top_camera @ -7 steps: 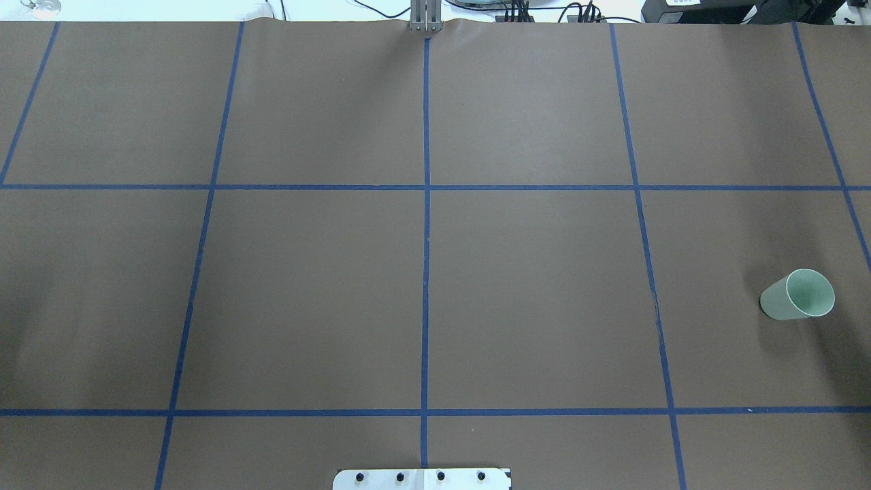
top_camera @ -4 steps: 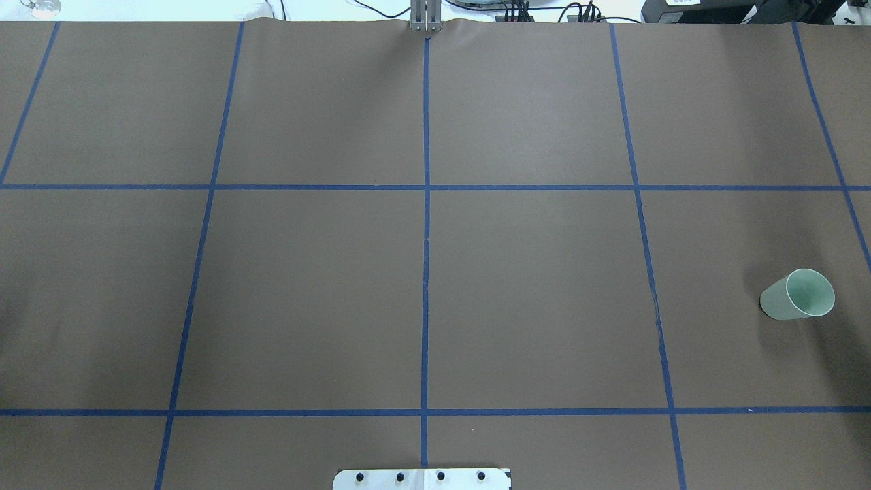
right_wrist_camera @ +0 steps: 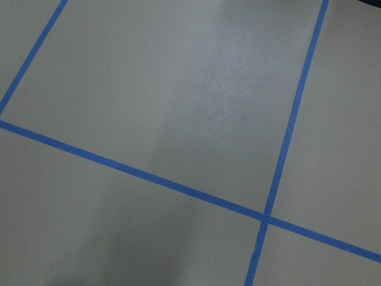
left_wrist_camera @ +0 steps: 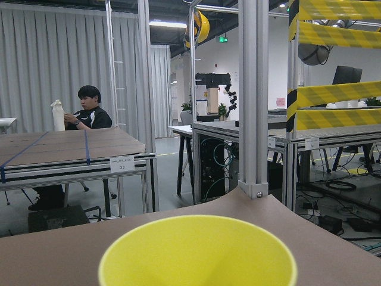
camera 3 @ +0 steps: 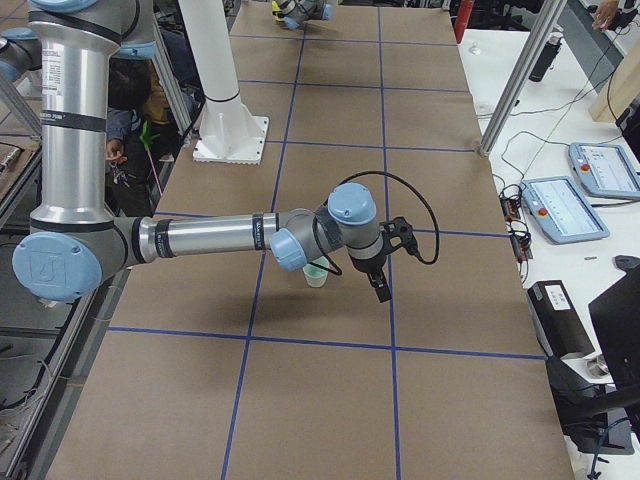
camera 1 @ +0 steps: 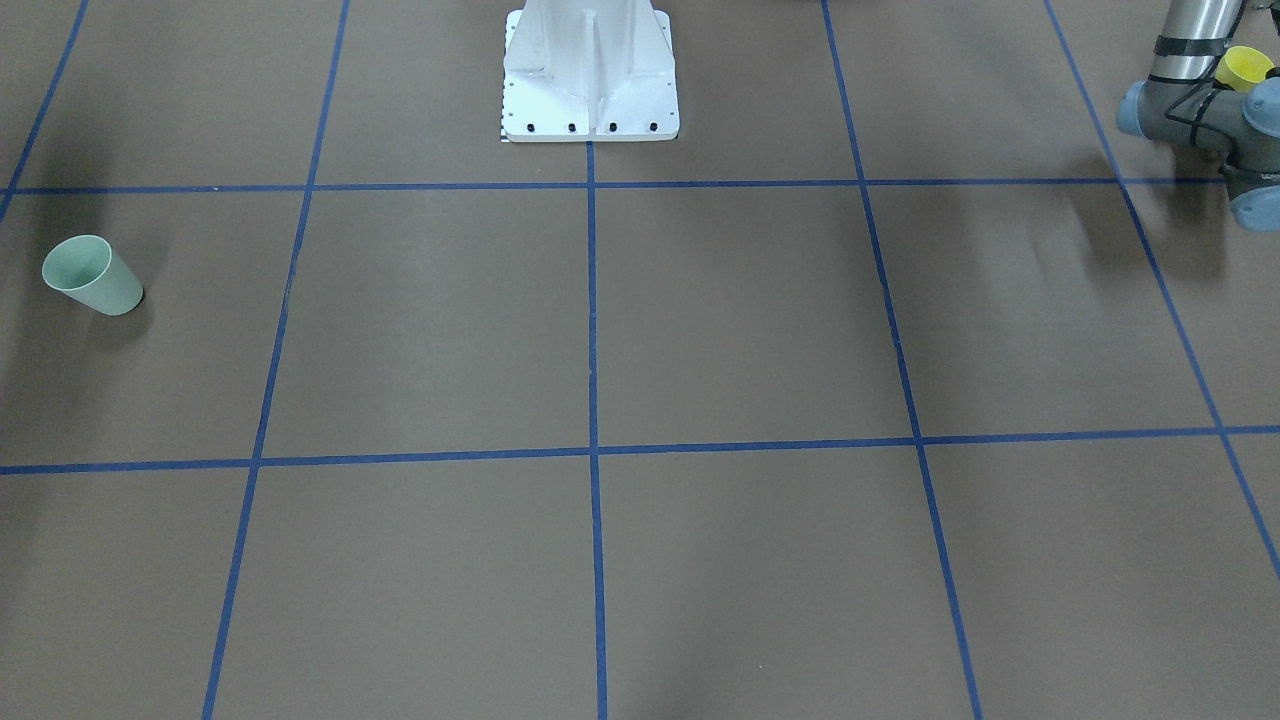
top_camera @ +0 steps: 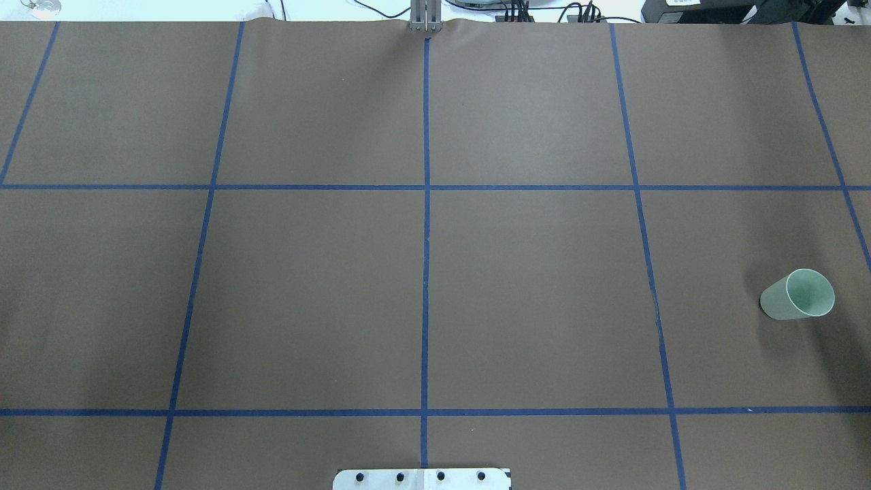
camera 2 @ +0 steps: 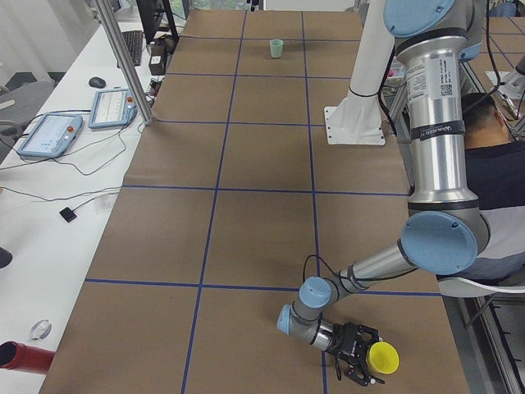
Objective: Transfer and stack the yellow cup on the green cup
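The green cup (top_camera: 797, 295) stands upright on the brown table at the robot's right; it also shows in the front view (camera 1: 92, 276) and, partly behind the arm, in the right side view (camera 3: 316, 274). The yellow cup (camera 2: 382, 357) sits at the tip of my left gripper (camera 2: 358, 368), low over the table's near left corner. Its rim fills the bottom of the left wrist view (left_wrist_camera: 198, 253) and peeks out behind the arm (camera 1: 1243, 67). My right gripper (camera 3: 382, 290) hovers high over bare table, away from the green cup. The right gripper is open; I cannot tell whether the left gripper is open or shut.
The robot's white base (camera 1: 590, 75) stands at the table's middle edge. Blue tape lines (top_camera: 425, 204) divide the brown table. A person (camera 2: 492, 156) sits behind the left arm. Tablets (camera 2: 115, 107) lie on the side bench.
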Controlling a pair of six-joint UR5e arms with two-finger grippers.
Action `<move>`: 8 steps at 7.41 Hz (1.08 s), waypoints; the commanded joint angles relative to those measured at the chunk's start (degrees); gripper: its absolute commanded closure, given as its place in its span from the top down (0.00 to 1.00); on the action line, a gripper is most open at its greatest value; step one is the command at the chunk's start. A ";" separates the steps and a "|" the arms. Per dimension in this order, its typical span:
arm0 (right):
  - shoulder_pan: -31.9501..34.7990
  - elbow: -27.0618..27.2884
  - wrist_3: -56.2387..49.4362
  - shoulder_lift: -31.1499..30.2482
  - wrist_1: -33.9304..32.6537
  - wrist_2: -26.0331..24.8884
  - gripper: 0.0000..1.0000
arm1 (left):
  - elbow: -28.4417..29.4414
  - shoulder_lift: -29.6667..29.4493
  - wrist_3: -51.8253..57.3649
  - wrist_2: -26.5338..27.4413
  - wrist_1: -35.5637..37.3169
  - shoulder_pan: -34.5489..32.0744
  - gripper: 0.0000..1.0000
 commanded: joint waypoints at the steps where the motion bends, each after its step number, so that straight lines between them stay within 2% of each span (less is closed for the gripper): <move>1: -0.14 0.06 -0.23 -0.19 0.09 0.00 1.00 | 0.57 0.37 -1.54 0.02 -1.95 0.26 0.79; 3: -0.14 0.06 -0.23 -0.19 0.09 0.00 1.00 | 0.57 0.37 -1.72 0.11 -3.88 0.53 0.37; 4: -0.14 0.06 -0.15 -0.19 0.09 0.00 1.00 | 0.39 0.37 -1.72 0.37 -3.89 1.14 0.28; 5: -0.23 0.06 0.03 -0.19 0.09 0.00 1.00 | 0.39 0.28 -1.29 0.99 -3.98 1.75 0.25; 7: -0.32 0.06 0.38 -0.01 0.09 0.00 1.00 | -0.13 0.37 0.98 5.45 -3.37 1.93 0.24; 8: -0.32 0.06 0.47 0.08 0.01 0.00 1.00 | -0.22 0.63 1.61 7.39 -3.37 1.93 0.20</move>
